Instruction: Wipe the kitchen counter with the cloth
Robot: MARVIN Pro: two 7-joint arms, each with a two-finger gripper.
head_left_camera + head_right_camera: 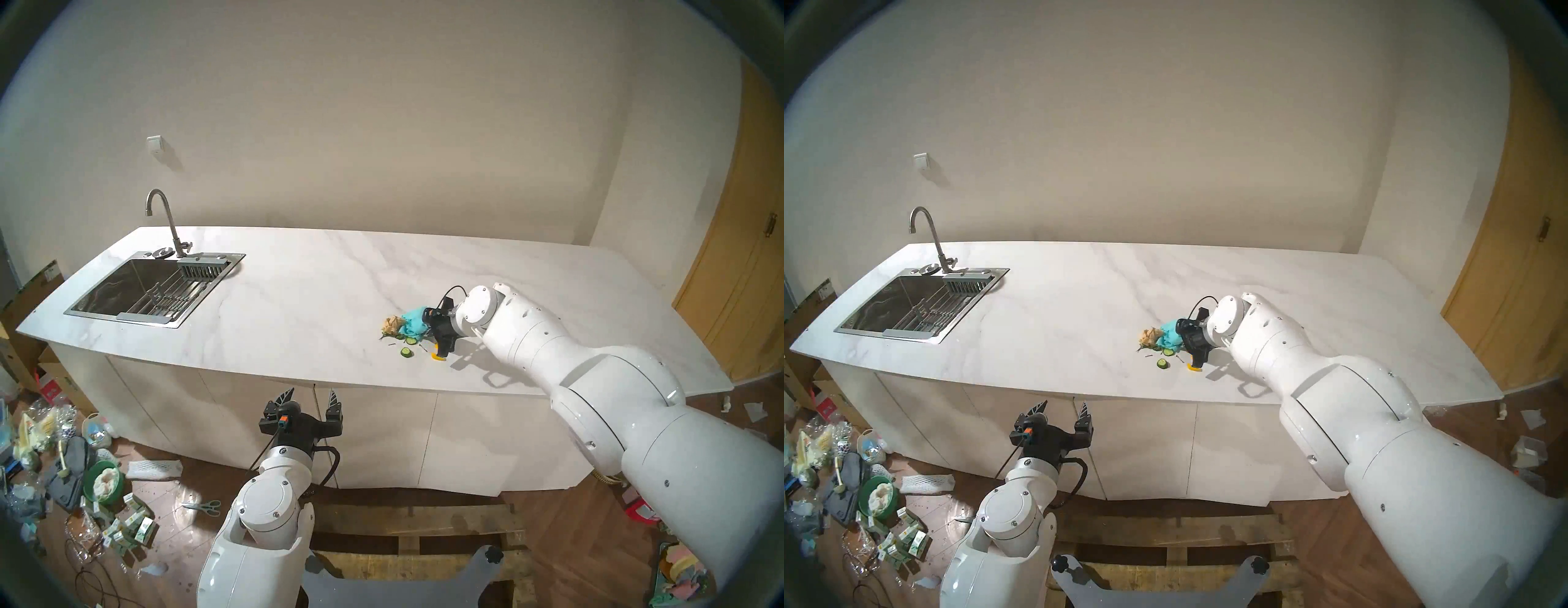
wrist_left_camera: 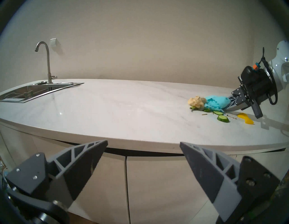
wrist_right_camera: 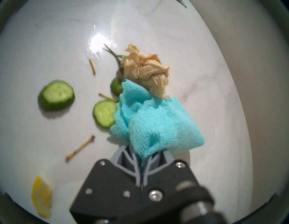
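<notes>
The white marble-look kitchen counter [image 1: 297, 305] runs across the head views. My right gripper [image 1: 424, 325] is low over its right half, shut on the turquoise cloth [image 1: 413, 321]. In the right wrist view the cloth [image 3: 156, 125] bunches out of the closed fingers [image 3: 150, 158] onto the counter [image 3: 39, 47], touching a beige paper wad [image 3: 147, 68] and a cucumber slice [image 3: 104, 113]. My left gripper [image 1: 309, 397] is open and empty, below the counter's front edge before the cabinet fronts [image 2: 156, 179].
A second cucumber slice [image 3: 56, 94], several small stems [image 3: 79, 148] and a yellow peel [image 3: 41, 197] lie near the cloth. The steel sink [image 1: 110, 293] with its tap [image 1: 163, 220] is at the counter's left end. Clutter [image 1: 85, 475] covers the floor at left.
</notes>
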